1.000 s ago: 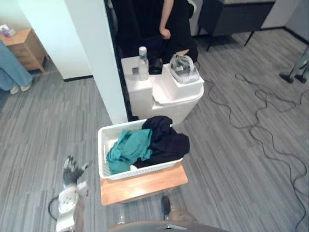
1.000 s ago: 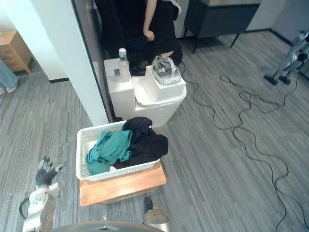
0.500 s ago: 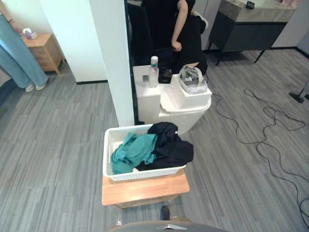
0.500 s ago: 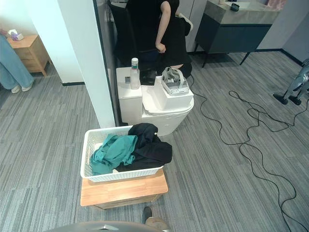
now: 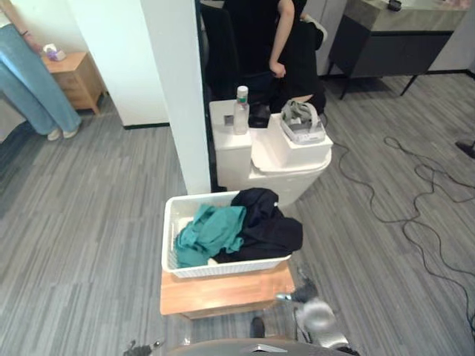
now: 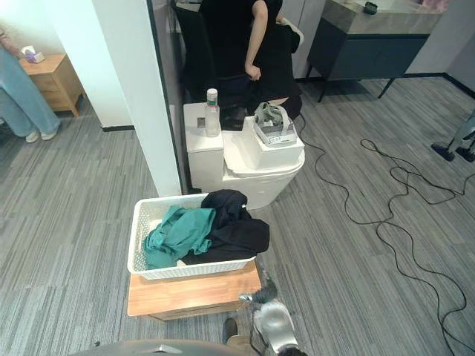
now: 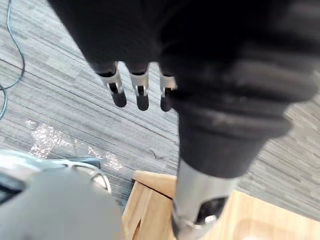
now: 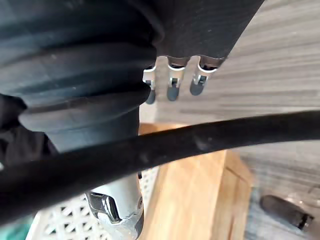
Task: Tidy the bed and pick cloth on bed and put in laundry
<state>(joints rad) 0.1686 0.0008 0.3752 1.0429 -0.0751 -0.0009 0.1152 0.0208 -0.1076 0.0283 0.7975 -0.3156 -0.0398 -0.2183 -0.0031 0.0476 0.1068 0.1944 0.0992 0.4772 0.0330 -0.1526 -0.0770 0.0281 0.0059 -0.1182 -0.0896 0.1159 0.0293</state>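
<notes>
The robot's view is shifting over the white laundry basket while its right hand is coming in at the lower right, where half a second ago there was no hand.

The basket is sitting on a low wooden stand. It is already holding the black cloth, which is spilling over the right rim, and the teal cloth beside it. The drop-off therefore looks done, and the right hand is hanging loose-fingered and empty near the stand's corner. The left hand is likewise hanging slack over bare floor, carrying nothing. A white pillar and a white rounded unit are crowding the basket's far side. A person in black is sitting behind them, a person in blue trousers is standing far left, and cables are trailing across the floor at the right. A bottle is standing on the unit.
</notes>
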